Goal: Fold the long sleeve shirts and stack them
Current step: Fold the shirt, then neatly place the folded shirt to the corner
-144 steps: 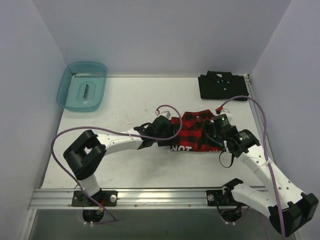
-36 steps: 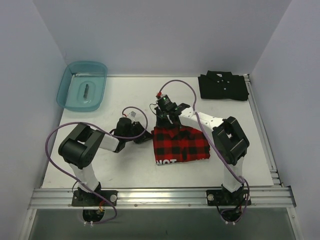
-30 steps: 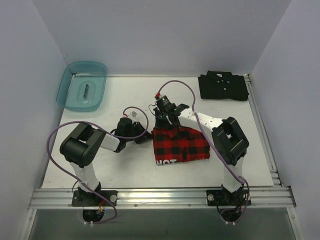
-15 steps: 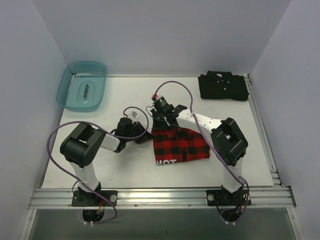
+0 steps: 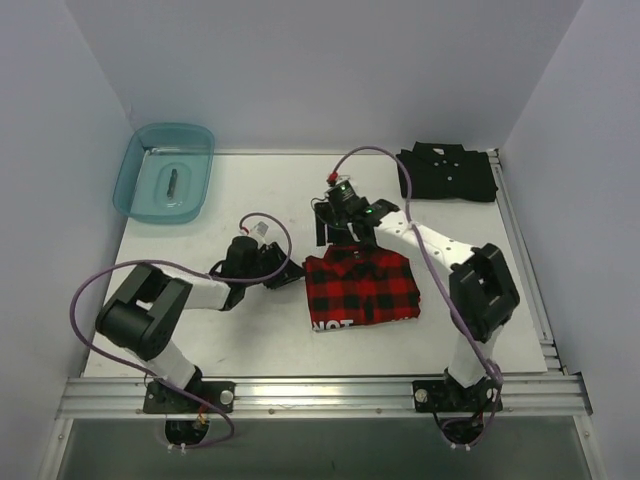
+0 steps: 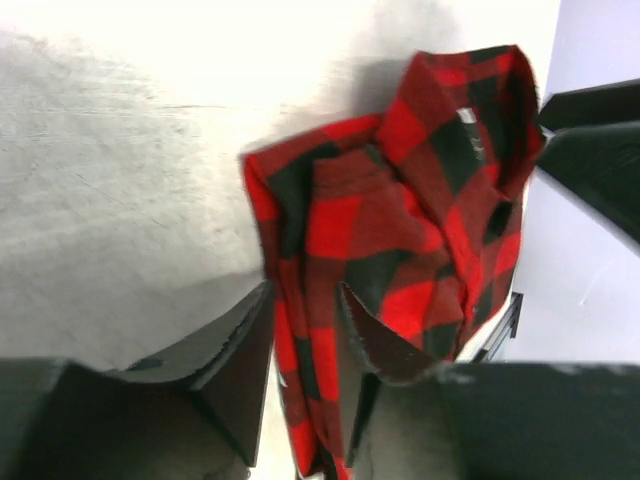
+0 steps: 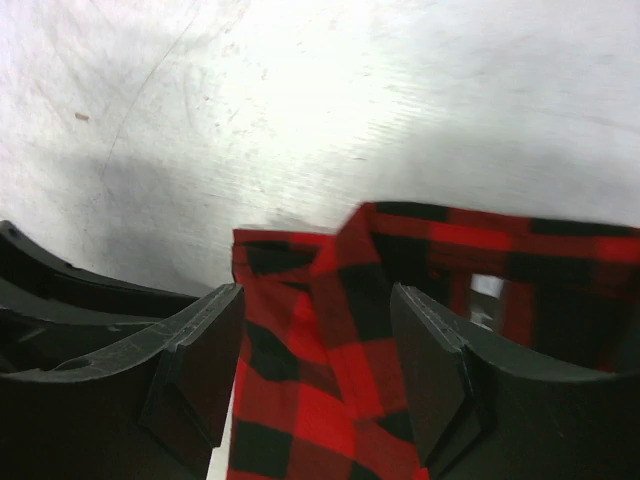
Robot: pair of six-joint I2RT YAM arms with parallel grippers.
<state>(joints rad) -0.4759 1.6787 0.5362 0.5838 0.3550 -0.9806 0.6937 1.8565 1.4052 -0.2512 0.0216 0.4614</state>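
The red-and-black plaid shirt (image 5: 362,288) lies folded flat at the table's middle, white letters at its near hem. My left gripper (image 5: 289,272) sits low at its left edge. In the left wrist view its jaws (image 6: 305,305) stand parted, with the shirt's edge (image 6: 400,190) running loosely between them. My right gripper (image 5: 333,238) hovers at the shirt's far left corner. Its fingers (image 7: 318,310) are spread wide above the plaid cloth (image 7: 330,400) without touching it. The black shirt (image 5: 447,172) lies folded at the far right corner.
A translucent teal bin (image 5: 165,172) with a small dark object inside stands at the far left. A metal rail (image 5: 310,392) runs along the near edge. White walls close in the table on three sides.
Both grippers are somewhat less open than before. The right gripper has come down lower and moved to the left; the shirt's far edge has settled flat.
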